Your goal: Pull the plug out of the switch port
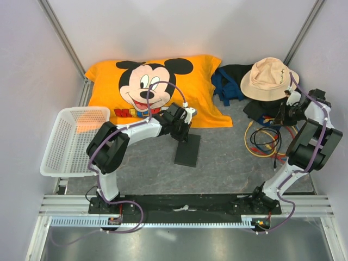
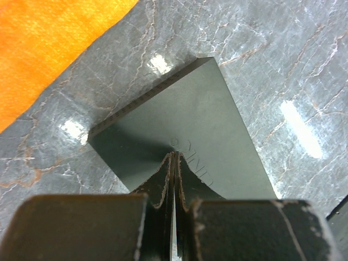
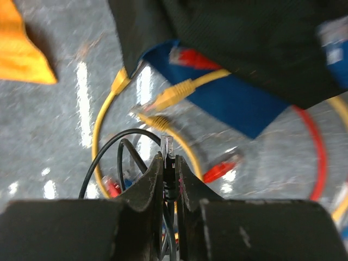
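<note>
From above, the switch (image 1: pixel 187 150) lies centre-frame, long axis up-down, under your left gripper (image 1: pixel 184 136) — right gripper (image 1: pixel 283 116) far right. Left wrist: jaws pressed together, tips on its top. Right wrist: jaws pinch a black cable (image 3: pixel 136 130), clear plug (image 3: pixel 167 144) poking out.

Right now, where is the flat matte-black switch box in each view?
Top external: the flat matte-black switch box lies at centre, just below the orange cushion.
Left wrist: the switch box fills the middle.
Right wrist: not in it.
Shared landmark: the orange cushion, in all three.
</note>
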Tool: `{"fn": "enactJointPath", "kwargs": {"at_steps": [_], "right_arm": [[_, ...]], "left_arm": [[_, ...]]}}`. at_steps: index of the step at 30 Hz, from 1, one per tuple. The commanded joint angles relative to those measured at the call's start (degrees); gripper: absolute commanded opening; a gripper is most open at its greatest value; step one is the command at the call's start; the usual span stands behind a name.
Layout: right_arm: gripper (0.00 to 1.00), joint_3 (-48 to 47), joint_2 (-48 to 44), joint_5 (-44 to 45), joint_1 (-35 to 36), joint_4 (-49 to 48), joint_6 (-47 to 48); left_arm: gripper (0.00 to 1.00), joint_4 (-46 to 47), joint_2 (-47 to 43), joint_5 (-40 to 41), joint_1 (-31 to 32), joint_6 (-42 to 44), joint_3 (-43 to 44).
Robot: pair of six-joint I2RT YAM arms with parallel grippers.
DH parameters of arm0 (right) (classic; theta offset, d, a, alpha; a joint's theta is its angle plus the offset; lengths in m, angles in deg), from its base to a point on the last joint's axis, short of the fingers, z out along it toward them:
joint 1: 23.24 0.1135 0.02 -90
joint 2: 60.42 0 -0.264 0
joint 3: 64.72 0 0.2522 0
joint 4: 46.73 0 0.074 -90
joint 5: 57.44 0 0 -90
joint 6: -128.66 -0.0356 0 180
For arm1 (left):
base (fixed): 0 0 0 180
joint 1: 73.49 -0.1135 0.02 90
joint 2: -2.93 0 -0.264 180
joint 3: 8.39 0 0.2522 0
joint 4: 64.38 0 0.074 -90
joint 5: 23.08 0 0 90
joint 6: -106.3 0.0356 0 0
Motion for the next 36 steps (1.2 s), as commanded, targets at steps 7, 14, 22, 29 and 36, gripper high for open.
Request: {"fn": "enactJointPath", "kwargs": {"at_steps": [7,14,22,29,36], "right_arm": [[0.98,4.6,-7.1,7.1,1.6,-13.2,-4.1],[0.98,5.2,-18.9,11.9,9.7,-17.4,-5.9],[0.98,-0.5,-22.6,7.5,17.6,-14.3,-10.9],[0.98,-2.6,-23.5,8.4,24.3,-14.9,-15.7],[0.98,-0.4,-26.4,28.5,39.2,-16.3,-13.4]], "left_arm": [[0.02,-0.3,-4.7,1.1,-0.2,4.4,-1.4],[0.02,-0.3,-4.9,0.6,0.0,5.6,-1.3],[0.26,-2.3,-9.1,0.6,0.3,10.9,2.8],[0.99,-6.2,-16.9,6.7,-1.4,19.1,8.4],[0.99,-7.8,-28.5,5.5,-10.3,14.2,5.0]]}}
